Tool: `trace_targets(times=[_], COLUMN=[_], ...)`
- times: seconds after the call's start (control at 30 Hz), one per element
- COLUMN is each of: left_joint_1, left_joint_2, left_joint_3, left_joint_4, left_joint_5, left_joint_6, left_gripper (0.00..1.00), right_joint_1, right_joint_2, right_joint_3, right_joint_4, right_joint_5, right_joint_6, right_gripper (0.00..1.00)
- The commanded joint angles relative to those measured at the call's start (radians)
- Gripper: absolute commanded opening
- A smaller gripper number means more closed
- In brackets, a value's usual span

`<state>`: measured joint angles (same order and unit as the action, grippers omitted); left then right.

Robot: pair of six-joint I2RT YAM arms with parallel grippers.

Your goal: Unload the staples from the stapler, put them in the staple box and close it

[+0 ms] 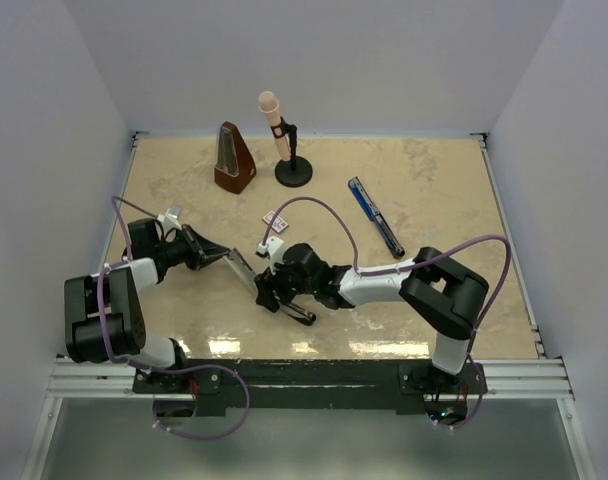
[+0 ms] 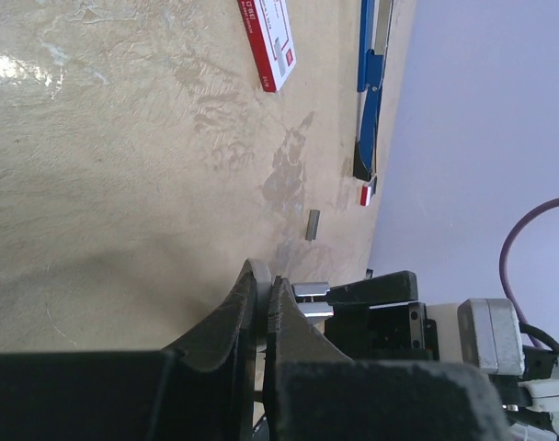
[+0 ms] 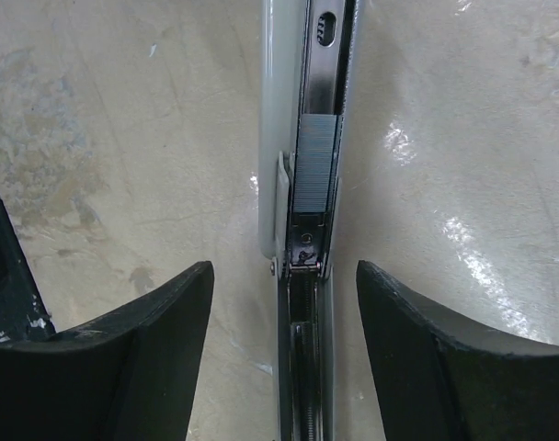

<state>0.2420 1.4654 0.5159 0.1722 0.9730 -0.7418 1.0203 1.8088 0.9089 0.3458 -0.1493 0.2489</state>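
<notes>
Stapler (image 3: 272, 138), opened, staples (image 3: 314, 170) loaded.
Clamped in left fingers (image 2: 226, 322); right fingers (image 3: 155, 335) spread, straddling it without contact. White box (image 1: 275, 218), metronome (image 1: 233, 160), microphone (image 1: 276, 122) beyond.

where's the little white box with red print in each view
top external: the white box lies just left of centre on the table.
left wrist: the white box sits at the top edge, near the middle.
right wrist: not in it.
shared landmark: the blue-and-black stapler, to the right of the box in both of those views.
</notes>
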Motion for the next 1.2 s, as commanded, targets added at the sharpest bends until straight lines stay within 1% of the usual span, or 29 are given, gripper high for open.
trace_targets(times=[0.0, 0.1, 0.2, 0.23, 0.3, 0.33, 0.4, 0.43, 0.5, 0.53, 0.6, 0.63, 0.7, 0.73, 0.8, 0.83, 0.93, 1.17], left_joint_1=[0.003, 0.003, 0.003, 0.005, 0.005, 0.008, 0.008, 0.008, 0.008, 0.008, 0.008, 0.008, 0.006, 0.005, 0.0, -0.001, -0.01, -0.046], left_joint_2=[-0.014, -0.01, -0.01, -0.01, -0.01, -0.01, -0.014, -0.014, -0.028, -0.036, -0.074, -0.091, -0.141, -0.155, -0.192, -0.201, -0.231, -0.293], left_joint_3=[-0.008, -0.011, -0.011, -0.011, -0.011, -0.011, -0.007, -0.005, 0.013, 0.019, 0.029, 0.032, 0.038, 0.041, 0.044, 0.05, 0.059, 0.05], left_joint_4=[0.033, 0.033, 0.03, 0.026, 0.018, 0.007, -0.006, -0.029, -0.066, -0.077, -0.083, -0.085, -0.089, -0.089, -0.094, -0.096, -0.105, -0.073], left_joint_5=[0.02, 0.018, 0.013, 0.01, 0.003, -0.005, -0.019, -0.026, -0.04, -0.04, -0.046, -0.051, -0.063, -0.066, -0.066, -0.066, -0.066, -0.097], left_joint_6=[0.004, 0.004, 0.002, 0.002, 0.005, 0.009, 0.016, 0.028, 0.039, 0.041, 0.041, 0.041, 0.039, 0.038, 0.035, 0.033, 0.033, 0.004], left_gripper=[0.0, 0.0, 0.0, 0.0, 0.0, 0.0, 0.0, 0.0, 0.0, 0.04, 0.15, 0.26, 0.37, 0.44, 0.5, 0.55, 0.61, 0.71], right_joint_1=[0.004, 0.004, 0.006, 0.004, 0.004, 0.006, 0.004, 0.004, 0.004, 0.004, 0.004, 0.004, 0.004, 0.004, 0.004, 0.006, 0.004, 0.004], right_joint_2=[0.024, 0.038, 0.049, 0.05, 0.044, 0.02, -0.017, -0.061, -0.112, -0.156, -0.187, -0.199, -0.215, -0.216, -0.22, -0.221, -0.235, -0.253], right_joint_3=[0.024, 0.015, 0.012, 0.01, -0.001, -0.02, -0.037, -0.047, -0.057, -0.07, -0.083, -0.084, -0.084, -0.084, -0.076, -0.073, -0.073, -0.062], right_joint_4=[0.076, 0.091, 0.101, 0.104, 0.113, 0.125, 0.121, 0.113, 0.105, 0.104, 0.107, 0.105, 0.102, 0.104, 0.095, 0.091, 0.093, 0.084], right_joint_5=[0.014, 0.037, 0.056, 0.065, 0.085, 0.109, 0.14, 0.146, 0.165, 0.168, 0.169, 0.169, 0.171, 0.169, 0.174, 0.177, 0.188, 0.198], right_joint_6=[-0.027, -0.02, -0.017, -0.016, -0.01, -0.004, 0.001, 0.004, 0.004, 0.003, 0.006, 0.013, 0.02, 0.023, 0.026, 0.027, 0.029, 0.032], right_gripper=[0.63, 0.55, 0.49, 0.39, 0.28, 0.14, 0.04, 0.0, 0.0, 0.0, 0.0, 0.0, 0.0, 0.0, 0.0, 0.0, 0.0, 0.0])
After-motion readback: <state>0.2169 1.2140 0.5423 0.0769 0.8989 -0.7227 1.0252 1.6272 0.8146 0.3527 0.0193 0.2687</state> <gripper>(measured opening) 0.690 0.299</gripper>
